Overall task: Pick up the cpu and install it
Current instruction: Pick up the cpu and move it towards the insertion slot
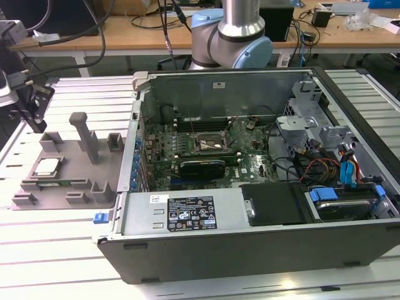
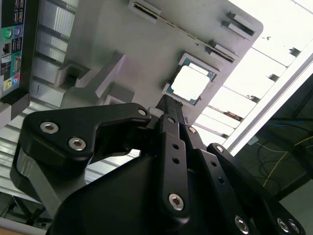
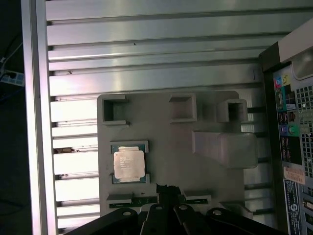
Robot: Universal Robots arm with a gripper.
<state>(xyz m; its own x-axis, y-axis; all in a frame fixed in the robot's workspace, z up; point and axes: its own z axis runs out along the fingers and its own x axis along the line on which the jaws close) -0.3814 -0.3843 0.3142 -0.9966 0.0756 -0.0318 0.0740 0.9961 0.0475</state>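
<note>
Overhead, the pressed-together fingers (image 3: 165,192) hover; in the exterior view the cpu (image 1: 47,166) lies at their five o'clock.

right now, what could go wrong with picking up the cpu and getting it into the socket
1. The gripper lines up beside the cpu, not over it, fingers seemingly shut; descending like this could hit the grey tray.
2. The socket lies deep in the open case, near cables, so the arm might snag.
</note>
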